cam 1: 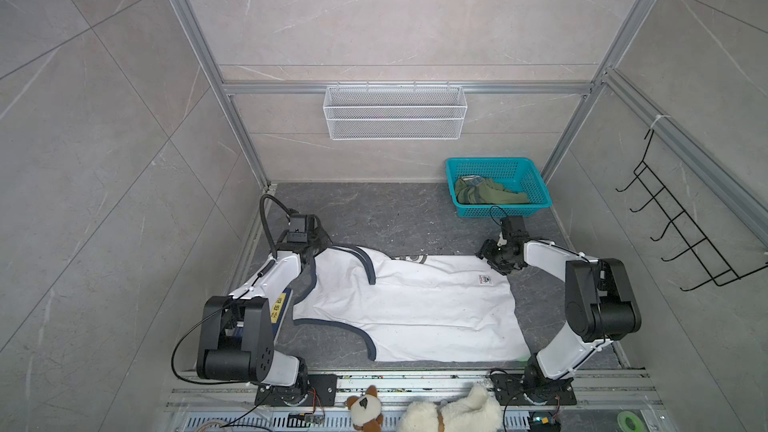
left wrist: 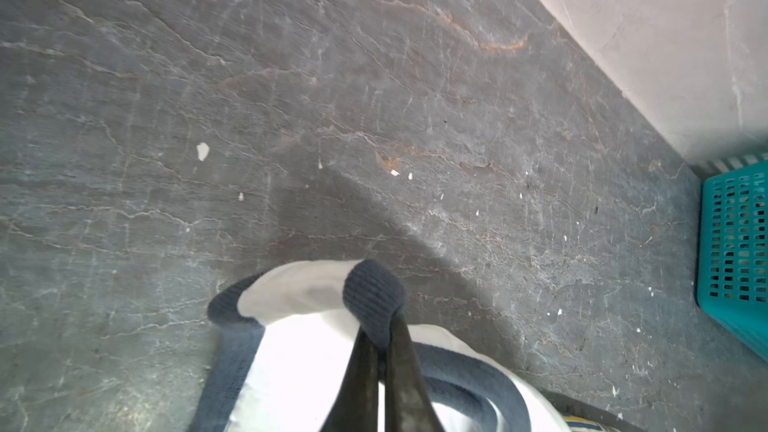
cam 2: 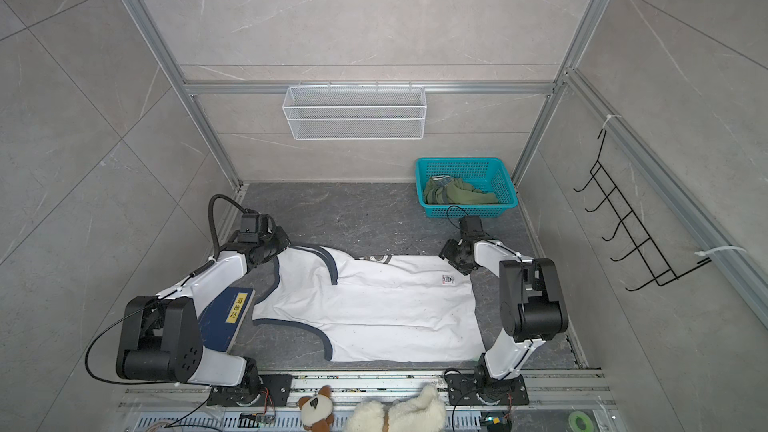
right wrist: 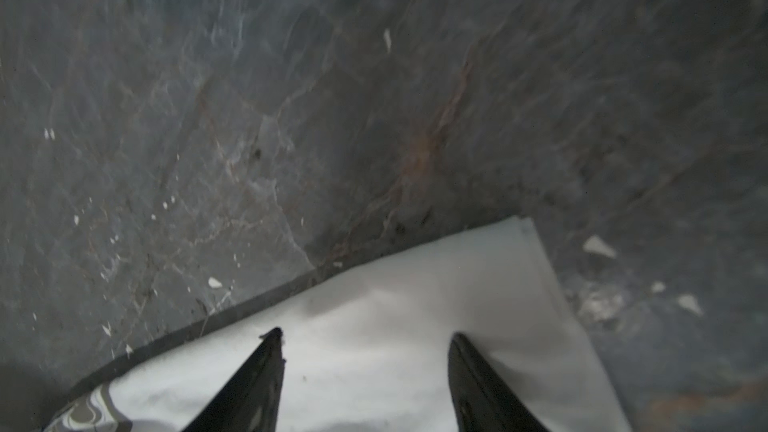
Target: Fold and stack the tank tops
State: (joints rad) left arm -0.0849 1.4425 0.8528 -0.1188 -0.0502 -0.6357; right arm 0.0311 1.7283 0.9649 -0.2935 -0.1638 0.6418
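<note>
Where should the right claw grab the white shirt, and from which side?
The far hem corner of the white shirt, probably from above at its right edge. The shirt lies flat, and the open right gripper hovers over that corner. The left gripper pinches the far strap, so both far ends could lift together.

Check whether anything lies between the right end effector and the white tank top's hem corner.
Nothing visible does. The right end effector stands open directly over a corner of the white tank top, with only cloth showing between its jaws. The left end effector is shut on the navy-trimmed strap.
</note>
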